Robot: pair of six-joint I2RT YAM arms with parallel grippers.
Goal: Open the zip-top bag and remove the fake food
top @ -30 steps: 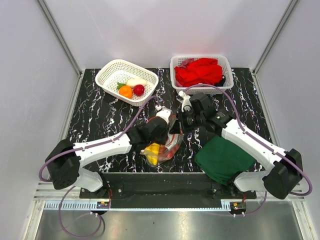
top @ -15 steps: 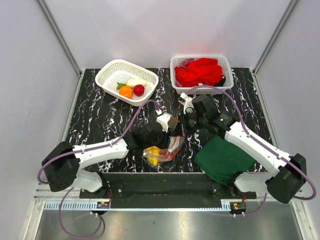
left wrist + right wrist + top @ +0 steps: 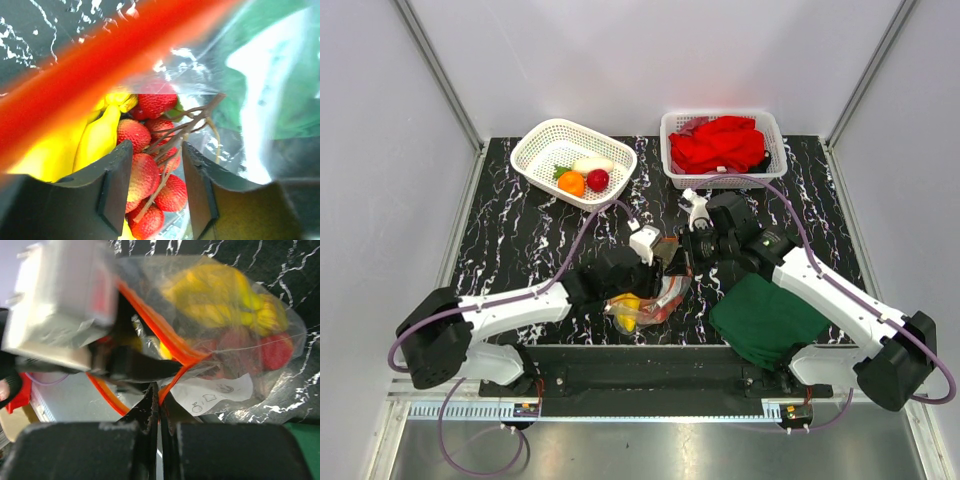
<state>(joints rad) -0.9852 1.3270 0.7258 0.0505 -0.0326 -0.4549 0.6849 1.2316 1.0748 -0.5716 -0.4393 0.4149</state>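
Left hand jaws opened wider inside the zip-top bag; hand dropped back slightly toward the near edge.

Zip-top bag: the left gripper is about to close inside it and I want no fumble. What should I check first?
1. Mouth of the zip-top bag open: ok; the left gripper is in past the orange-red zip strip.
2. Bag edge held: ok; the right gripper is shut on it at the strip.
3. Left jaws apart: ok.
4. Target between the jaws: ok; the red fruit bunch sits there.
5. Jaws clear of the bananas: cannot tell; they lie right beside one jaw.
6. Room in the white basket: ok.
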